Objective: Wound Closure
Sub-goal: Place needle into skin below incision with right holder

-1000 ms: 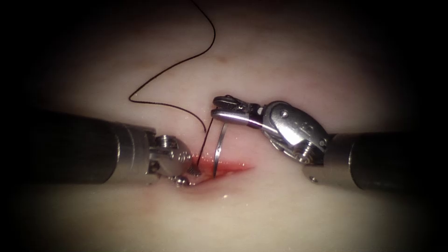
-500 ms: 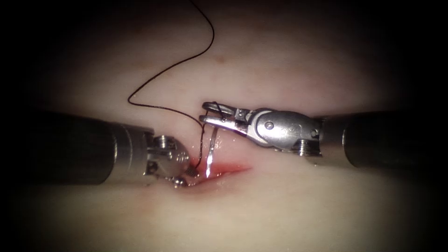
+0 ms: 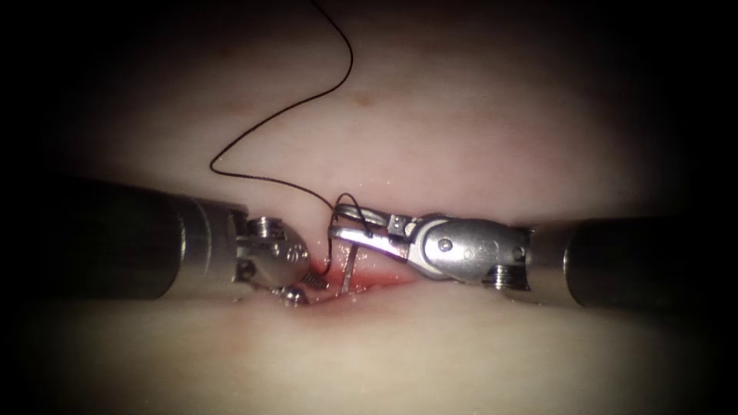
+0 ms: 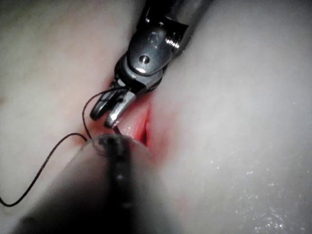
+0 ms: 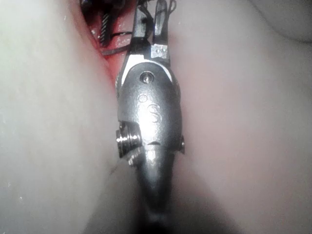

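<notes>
Two end effectors are meeting at the cut [image 3: 361, 286] in the tissue [image 3: 430, 131]. The right end effector [image 3: 347, 230] is pinching the needle [image 3: 349, 267] near its thread [image 3: 261, 131] end, lowering its point into the cut. The left end effector [image 3: 307, 283] is sitting at the cut's left end; whether it is spread, I cannot tell. Judging the step, following the needle's curve should be avoiding tearing.

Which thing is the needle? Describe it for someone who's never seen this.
Find the red cut across the pale tissue. Above its left part sit the right pincer's jaws, shut on a thin curved needle that runs down into the cut. It is bright steel, unlike the black thread beside it.
</notes>
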Motion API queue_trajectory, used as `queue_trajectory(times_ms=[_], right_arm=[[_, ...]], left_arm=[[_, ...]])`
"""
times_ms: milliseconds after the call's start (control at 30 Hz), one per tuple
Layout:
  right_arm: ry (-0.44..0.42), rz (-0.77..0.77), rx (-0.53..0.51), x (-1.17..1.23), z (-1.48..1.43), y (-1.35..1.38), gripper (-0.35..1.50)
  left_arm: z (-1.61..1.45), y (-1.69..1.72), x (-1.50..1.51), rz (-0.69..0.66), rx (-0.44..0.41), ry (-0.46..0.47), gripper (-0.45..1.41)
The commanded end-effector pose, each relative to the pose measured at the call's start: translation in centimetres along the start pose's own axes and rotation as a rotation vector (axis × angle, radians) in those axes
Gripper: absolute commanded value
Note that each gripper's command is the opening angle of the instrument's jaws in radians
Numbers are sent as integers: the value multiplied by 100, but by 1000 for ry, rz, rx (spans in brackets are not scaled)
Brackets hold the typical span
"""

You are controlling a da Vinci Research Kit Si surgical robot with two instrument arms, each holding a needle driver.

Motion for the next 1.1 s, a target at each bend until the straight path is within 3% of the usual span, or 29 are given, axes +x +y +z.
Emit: queue_trajectory(times_ms=[33, 133, 200, 233, 300, 467, 567, 633, 900, 1100], right_arm=[[1, 12, 3, -5, 9, -6, -35], [-5, 36, -2, -5, 15, -4, -35], [-9, 82, -8, -7, 18, 2, -35], [-14, 110, -10, -9, 18, 6, -35], [-19, 144, -11, -10, 19, 9, -35], [-63, 200, 5, -10, 17, 13, -35], [-117, 266, 20, -12, 17, 16, -35], [-130, 272, 22, -11, 17, 17, -35], [-171, 318, 41, -11, 15, 24, -35], [-180, 465, 35, -13, 16, 29, -35]], left_arm=[[9, -2, 3, 2, 2, 7, 41], [3, -2, 5, -3, 22, 27, 36], [-14, 0, 9, -5, 86, 67, 34], [-30, 3, 14, -19, 169, 90, 32], [-49, 9, 22, -45, 254, 121, 34], [-79, 51, 39, -30, 322, 227, 34], [-72, 106, 50, 1, 324, 248, 31], [-67, 119, 50, 6, 321, 255, 29], [-38, 143, 39, 13, 314, 259, 27], [-21, 148, 33, 23, 295, 269, 26]])
